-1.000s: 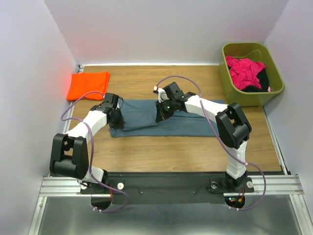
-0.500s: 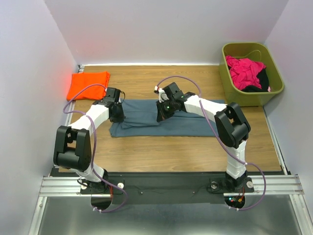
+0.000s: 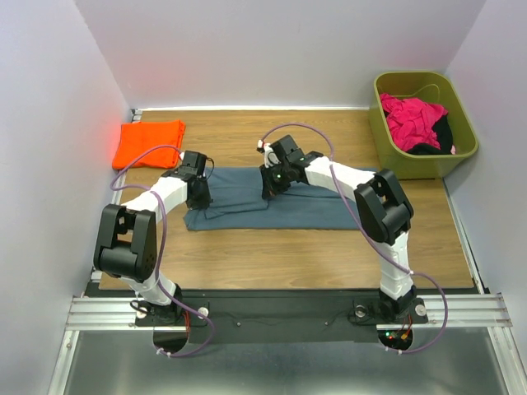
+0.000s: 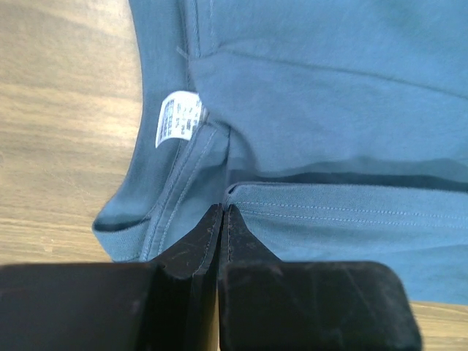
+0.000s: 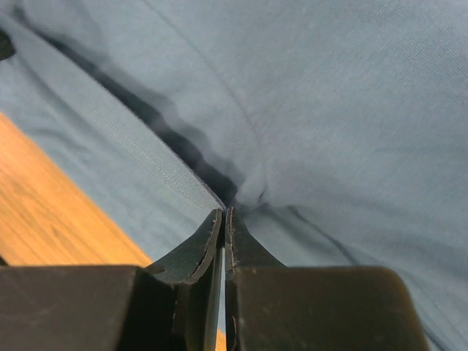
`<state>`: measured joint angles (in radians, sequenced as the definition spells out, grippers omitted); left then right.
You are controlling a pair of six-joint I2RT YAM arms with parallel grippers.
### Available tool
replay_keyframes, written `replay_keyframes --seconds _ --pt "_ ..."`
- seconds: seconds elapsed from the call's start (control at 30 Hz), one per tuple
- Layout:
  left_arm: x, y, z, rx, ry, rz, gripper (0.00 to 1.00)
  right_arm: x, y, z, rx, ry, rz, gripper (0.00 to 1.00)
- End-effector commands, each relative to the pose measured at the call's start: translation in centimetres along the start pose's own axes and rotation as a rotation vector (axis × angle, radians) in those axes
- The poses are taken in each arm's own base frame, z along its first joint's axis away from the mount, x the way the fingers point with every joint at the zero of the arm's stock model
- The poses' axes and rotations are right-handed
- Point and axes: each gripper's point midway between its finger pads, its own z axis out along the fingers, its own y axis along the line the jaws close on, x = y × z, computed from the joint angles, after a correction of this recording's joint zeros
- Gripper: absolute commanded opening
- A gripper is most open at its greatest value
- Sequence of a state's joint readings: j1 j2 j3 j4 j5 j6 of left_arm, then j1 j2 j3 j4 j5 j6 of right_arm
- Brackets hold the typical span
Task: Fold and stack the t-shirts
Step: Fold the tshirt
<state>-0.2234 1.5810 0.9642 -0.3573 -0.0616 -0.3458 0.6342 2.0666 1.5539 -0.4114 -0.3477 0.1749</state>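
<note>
The left gripper (image 3: 198,188) is closed to a hairline, its tips pinching a hemmed fold of the blue-grey t-shirt (image 3: 305,210) just beside the collar, where a white label (image 4: 178,119) shows. It sits at the shirt's left end. The shirt lies flat on the table (image 3: 272,255) with its long axis running left to right, and nearly all of its cloth stretches away to the right of this pincer. The right gripper (image 3: 272,179) has its jaws all but together. It sits well inside the shirt's far edge, near the middle, and the cloth puckers into its tips, so it appears to hold a fold. Any fold is likely to run across the long axis, carrying cloth rightward or nearward. The orange t-shirt (image 3: 148,142) lies folded at the far left, apart from the blue-grey one and closest to the left arm.
</note>
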Motion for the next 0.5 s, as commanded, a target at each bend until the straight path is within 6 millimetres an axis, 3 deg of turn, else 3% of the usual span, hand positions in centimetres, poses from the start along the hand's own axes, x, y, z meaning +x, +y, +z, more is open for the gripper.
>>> replay_keyframes --seconds 0.0,0.27,0.33,0.43,0.47 --pt "0.8 1.3 0.1 -0.057 -0.002 -0.017 0.10 -2.3 -0.9 -0.2 0.039 -0.051 -0.027 0.08" --pt "1.8 1.8 0.6 -0.077 0.006 -0.039 0.11 -3.0 -1.3 0.6 0.050 -0.058 -0.032 0.11" --pt "1.6 1.9 0.5 -0.083 -0.003 -0.043 0.15 -3.0 -1.5 0.7 0.056 -0.058 -0.032 0.13" --pt "0.9 2.0 -0.1 -0.092 -0.025 -0.042 0.33 -3.1 -1.6 0.4 0.071 -0.065 -0.028 0.20" --pt "0.3 1.7 -0.7 -0.085 -0.049 -0.044 0.46 -3.5 -1.5 -0.3 0.083 -0.082 -0.028 0.24"
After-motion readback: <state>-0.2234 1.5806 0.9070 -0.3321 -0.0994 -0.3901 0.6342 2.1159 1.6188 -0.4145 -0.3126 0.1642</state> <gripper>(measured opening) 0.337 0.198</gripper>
